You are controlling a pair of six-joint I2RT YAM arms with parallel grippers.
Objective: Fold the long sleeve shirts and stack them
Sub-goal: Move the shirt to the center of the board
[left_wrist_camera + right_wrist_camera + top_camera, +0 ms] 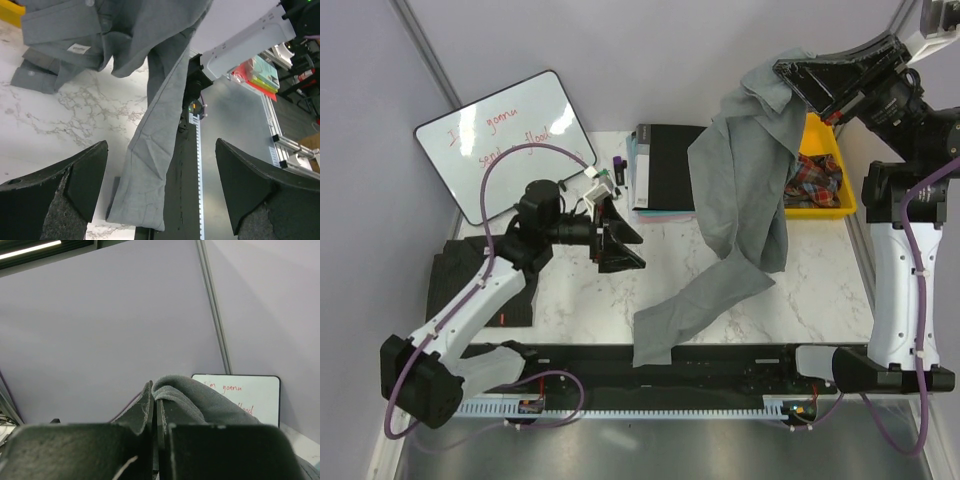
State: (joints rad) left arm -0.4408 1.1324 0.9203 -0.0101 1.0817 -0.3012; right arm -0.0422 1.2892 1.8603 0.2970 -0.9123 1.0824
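Note:
The plain mid-grey shirt (pixel 740 170) hangs from my right gripper (pixel 788 75), which is shut on a fold of it high above the table's back right. One sleeve trails down to the table's front edge (pixel 655 340). In the right wrist view the grey cloth (pixel 200 402) is pinched between the closed jaws of my right gripper (pixel 156 396). My left gripper (pixel 635 250) is open and empty, hovering left of the shirt. In the left wrist view the hanging sleeve (pixel 150 150) shows beyond my left gripper (pixel 161 145), apart from it. The dark charcoal shirt (pixel 455 270) lies folded at the left, partly under the left arm.
A black book with a teal edge (pixel 665 165) lies at the back middle. A whiteboard (pixel 505 140) leans at the back left. A yellow bin (pixel 825 185) with coloured cloth stands at the back right, partly behind the shirt. A black rail (pixel 720 365) runs along the front edge.

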